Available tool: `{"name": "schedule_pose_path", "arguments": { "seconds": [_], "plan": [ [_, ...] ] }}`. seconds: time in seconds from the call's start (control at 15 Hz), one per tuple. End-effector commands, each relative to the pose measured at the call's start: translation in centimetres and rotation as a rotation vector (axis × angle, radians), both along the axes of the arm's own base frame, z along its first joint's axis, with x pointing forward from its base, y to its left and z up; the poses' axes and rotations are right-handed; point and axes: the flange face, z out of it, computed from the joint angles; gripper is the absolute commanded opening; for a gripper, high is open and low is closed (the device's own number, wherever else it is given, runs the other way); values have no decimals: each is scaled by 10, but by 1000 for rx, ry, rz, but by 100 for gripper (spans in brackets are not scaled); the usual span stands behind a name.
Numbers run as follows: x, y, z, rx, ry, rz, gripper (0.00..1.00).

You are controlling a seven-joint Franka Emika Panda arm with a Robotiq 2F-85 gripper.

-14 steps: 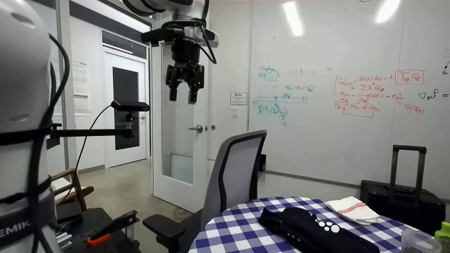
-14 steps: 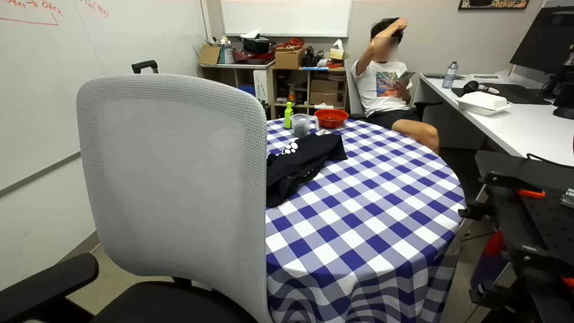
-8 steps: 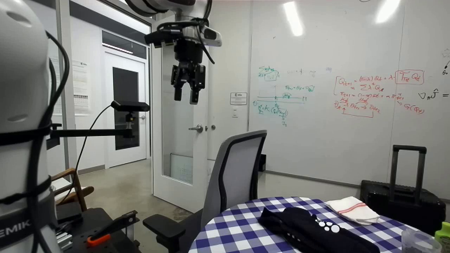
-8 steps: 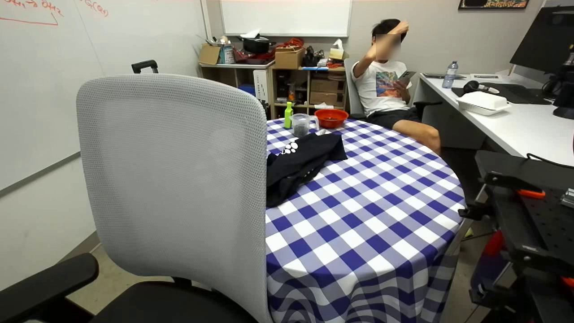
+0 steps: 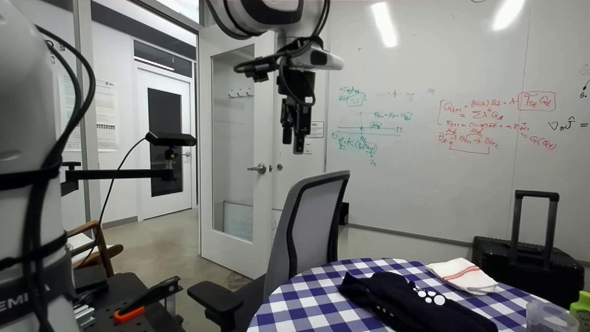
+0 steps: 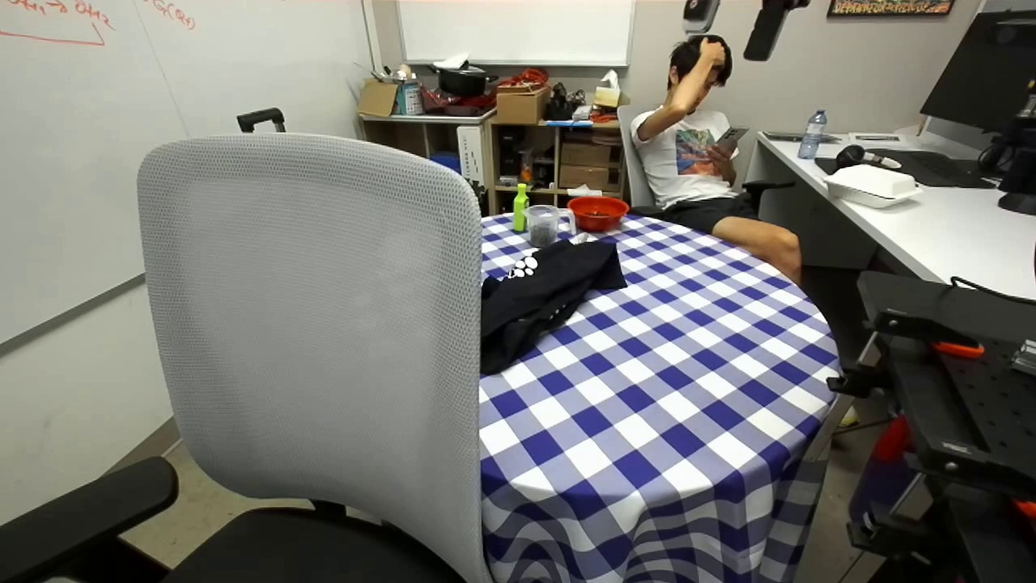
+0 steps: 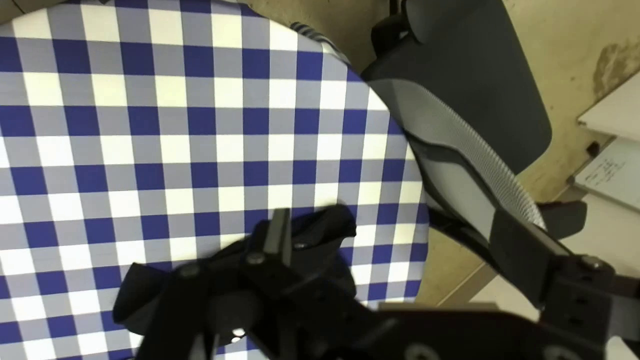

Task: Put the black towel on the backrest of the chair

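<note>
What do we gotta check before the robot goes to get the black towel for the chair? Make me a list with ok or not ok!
1. Gripper open, holding nothing: ok, its fingers stand wide apart in the wrist view.
2. Black towel on the table: ok.
3. Gripper down at the towel: not ok, it hangs well above the table.
4. White towel apart from the black one: ok.
5. Chair backrest beside the table: ok.
6. Anything hidden under the black towel: cannot tell.
</note>
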Motion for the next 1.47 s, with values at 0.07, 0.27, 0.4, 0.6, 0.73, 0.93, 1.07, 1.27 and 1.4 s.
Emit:
{"name": "schedule_pose_path", "arguments": {
  "seconds": [0.07, 0.27, 0.4, 0.6, 0.73, 0.93, 1.07, 1.27, 1.4],
  "plan": [
    [50, -58, -24, 65, -26, -249, 100],
    [71, -89, -39, 100, -41, -409, 100],
    [79, -107, -48, 120, -49, -514, 100],
    [66, -98, -50, 95, -28, -434, 100],
    [66, -96, -48, 96, -31, -429, 100],
    [66, -95, -46, 96, -35, -427, 100],
    [79, -87, -53, 126, -91, -583, 100],
    [107, -85, -68, 182, -118, -734, 100],
    [123, -90, -81, 213, -153, -835, 100]
  ]
}}
